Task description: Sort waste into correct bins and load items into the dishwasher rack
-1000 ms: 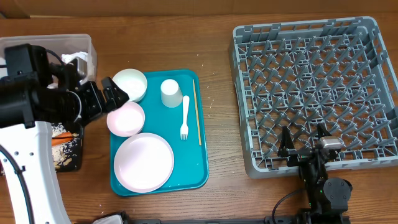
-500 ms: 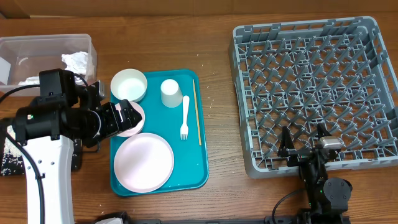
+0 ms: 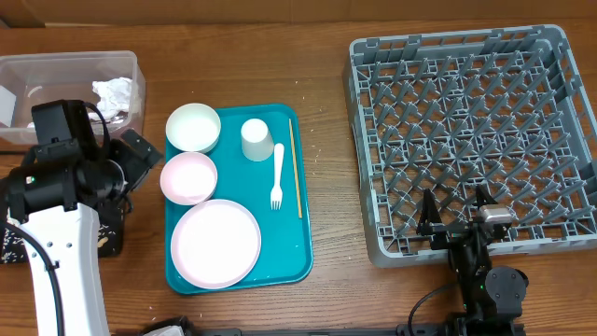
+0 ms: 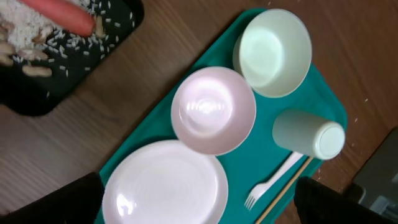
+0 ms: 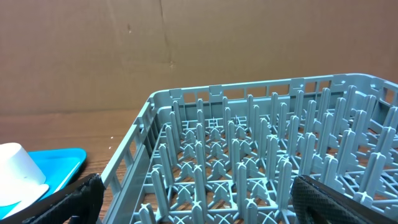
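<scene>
Overhead view: the left arm [image 3: 61, 252] is covering most of the black tray [image 3: 110, 241]. Wrist views: picture edges are cutting off the carrot [image 4: 62, 14], pink plate [image 4: 165, 186], white cup [image 5: 18, 165] and dishwasher rack [image 5: 249, 162]; rice grains [image 4: 25, 28] are blurring together.

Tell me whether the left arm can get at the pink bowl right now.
Probably yes. The left gripper is open and hangs just beside the pink bowl, which sits uncovered on the teal tray; nothing stands between them.

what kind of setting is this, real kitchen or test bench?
Probably a test bench staged as a dish-clearing station, not a real kitchen: a rack and a tray holding a plate sit on a bare wooden table, with what looks like cardboard behind.
</scene>
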`<action>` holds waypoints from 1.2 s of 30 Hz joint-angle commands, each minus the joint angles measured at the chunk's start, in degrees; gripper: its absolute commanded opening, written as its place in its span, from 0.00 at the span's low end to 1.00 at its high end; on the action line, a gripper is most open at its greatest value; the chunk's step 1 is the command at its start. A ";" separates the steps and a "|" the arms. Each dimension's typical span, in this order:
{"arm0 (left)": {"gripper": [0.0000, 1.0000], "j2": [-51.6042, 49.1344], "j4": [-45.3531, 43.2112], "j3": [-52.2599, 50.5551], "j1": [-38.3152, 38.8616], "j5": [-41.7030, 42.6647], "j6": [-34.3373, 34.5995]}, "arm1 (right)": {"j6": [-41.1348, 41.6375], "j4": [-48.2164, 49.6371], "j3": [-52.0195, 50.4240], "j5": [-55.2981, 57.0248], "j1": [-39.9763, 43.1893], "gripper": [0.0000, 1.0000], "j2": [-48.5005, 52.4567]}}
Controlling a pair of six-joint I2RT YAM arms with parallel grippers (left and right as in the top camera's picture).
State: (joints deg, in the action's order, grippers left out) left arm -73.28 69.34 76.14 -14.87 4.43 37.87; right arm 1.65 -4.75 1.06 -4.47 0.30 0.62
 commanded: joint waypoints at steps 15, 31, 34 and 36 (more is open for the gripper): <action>1.00 -0.33 -0.59 -2.97 7.98 -3.61 -13.73 | -0.17 0.20 -0.59 0.35 0.04 1.00 -0.46; 1.00 -0.35 -2.32 -2.97 -10.51 -3.43 8.92 | 27.61 2.54 -0.59 -26.86 0.04 1.00 -0.46; 1.00 -0.35 -2.08 -2.97 -17.73 3.15 8.90 | 37.64 6.84 -0.59 -30.93 0.04 1.00 -0.46; 1.00 -0.35 -1.64 -2.97 -20.74 4.92 8.87 | 37.57 11.78 -0.57 -34.12 0.04 1.00 -0.46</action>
State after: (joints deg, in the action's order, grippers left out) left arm -73.41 67.33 73.43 -30.48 3.81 45.17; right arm 30.17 2.00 1.06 -30.11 0.30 0.71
